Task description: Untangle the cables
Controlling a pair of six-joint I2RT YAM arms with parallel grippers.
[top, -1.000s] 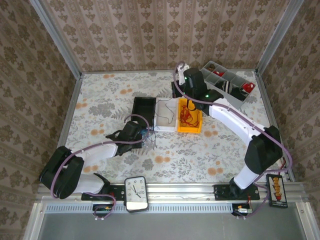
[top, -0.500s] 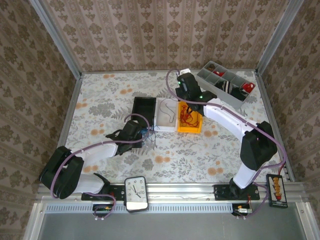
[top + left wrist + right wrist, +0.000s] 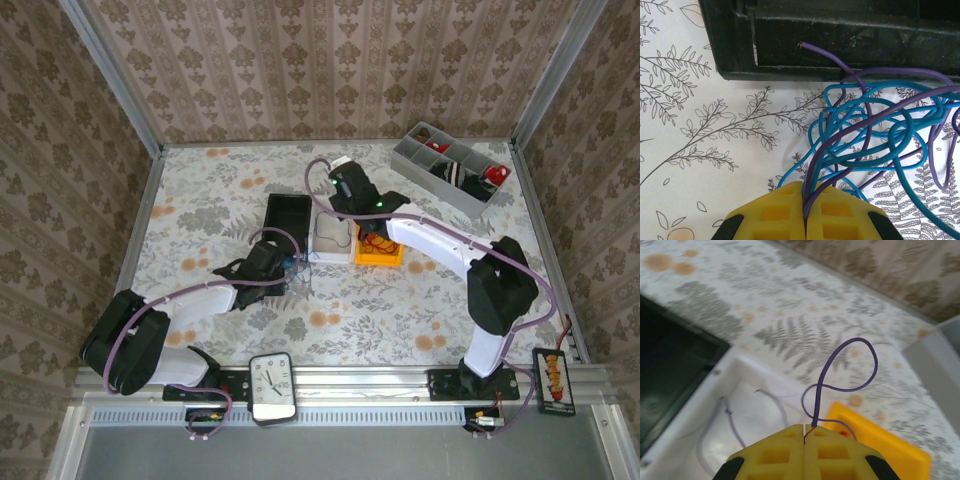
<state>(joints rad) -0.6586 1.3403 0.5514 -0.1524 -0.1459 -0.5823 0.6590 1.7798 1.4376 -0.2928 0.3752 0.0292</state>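
My left gripper [image 3: 805, 194] [image 3: 284, 270] rests low on the table just in front of the black box [image 3: 840, 40], shut on a tangle of blue cable [image 3: 865, 146] and dark purplish-grey cable [image 3: 875, 119]. The clump fans out from the pads toward the box. My right gripper [image 3: 805, 429] [image 3: 338, 212] hangs above the white box [image 3: 695, 410], shut on the bare end of another dark purplish-grey cable [image 3: 821, 375] that curls up in a loop. Red cables [image 3: 376, 240] lie in the yellow bin [image 3: 382, 257].
A thin dark cable piece [image 3: 726, 412] lies inside the white box [image 3: 318, 255]. The black box [image 3: 288, 218], white box and yellow bin [image 3: 895, 450] stand side by side mid-table. A grey compartment tray [image 3: 450, 168] sits at the back right. A clock [image 3: 272, 385] lies at the near edge.
My right gripper has come down toward the white box, carrying the dark cable. The left arm has stayed put.
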